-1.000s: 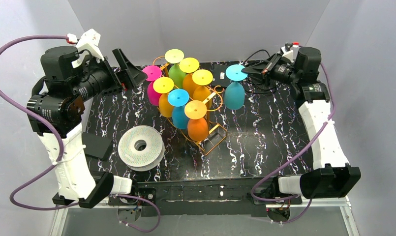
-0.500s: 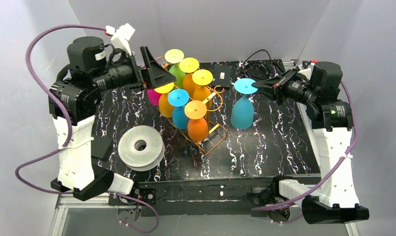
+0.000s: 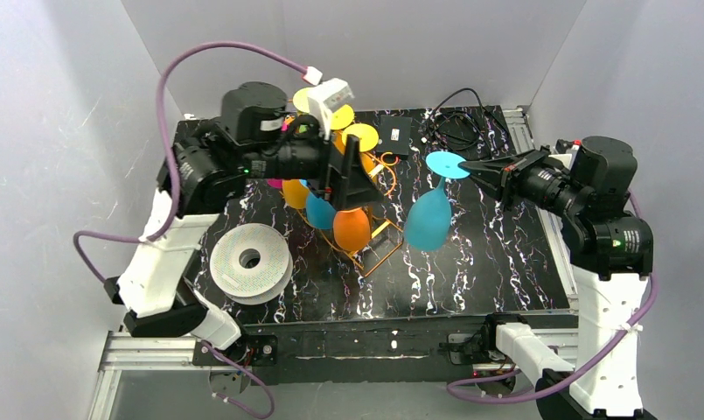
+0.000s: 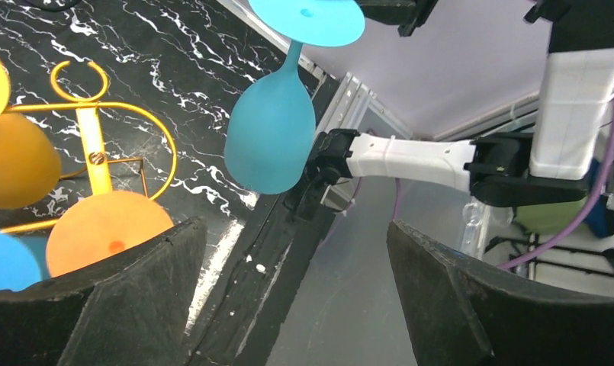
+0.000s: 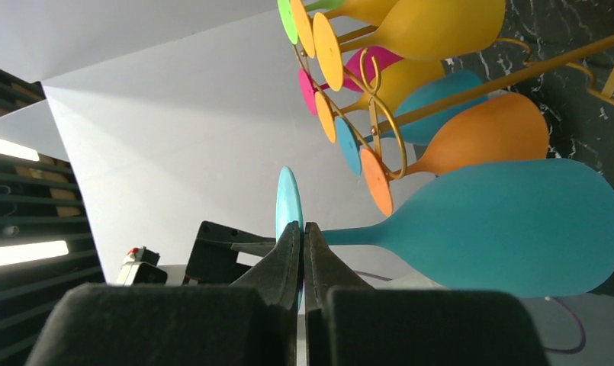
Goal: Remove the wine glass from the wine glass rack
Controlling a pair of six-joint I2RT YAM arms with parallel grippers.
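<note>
Near edge: an aluminium frame rail (image 3: 147, 350) is seen closest to the arm bases, well in front of the wine glass rack (image 3: 376, 248).
Surface: a black table (image 3: 470, 271), veined in white like marble. The rack is stood on it near the middle.
Spool: a round white spool (image 3: 250, 261) is laid flat to the near left of the rack, apart from it.
Rack: thin orange-gold wire. The rectangular base is exposed at its near right end.
Hung glasses: an orange glass (image 3: 352, 229) and a blue glass (image 3: 320, 210) are hung bowl-down at the rack's near end. The yellow glasses (image 3: 361, 136) are hung further back.
Wine glass: the teal wine glass (image 3: 428, 223) is found off the rack, just to its right and apart from the wire. It is tilted, with the foot uppermost. Whether the bowl rim touches the table cannot be told.
Right gripper: the right gripper (image 3: 470, 165) is brought in from the right of the rack. Its fingers are pinched flat on the edge of the wine glass's foot disc.
Left gripper: the left gripper (image 3: 355, 185) is held over the middle of the rack. Its fingers are spread wide and nothing is held between them.
In the way: the left arm (image 3: 243, 157) is laid across the rack's left side in the top view. The glasses there are mostly hidden.
Beyond the rack: a small black box (image 3: 394, 136) and a tangle of cables (image 3: 453, 127) are seen to the far right.
Room: plain white walls (image 3: 418, 44) are set behind the rack and to both sides.
</note>
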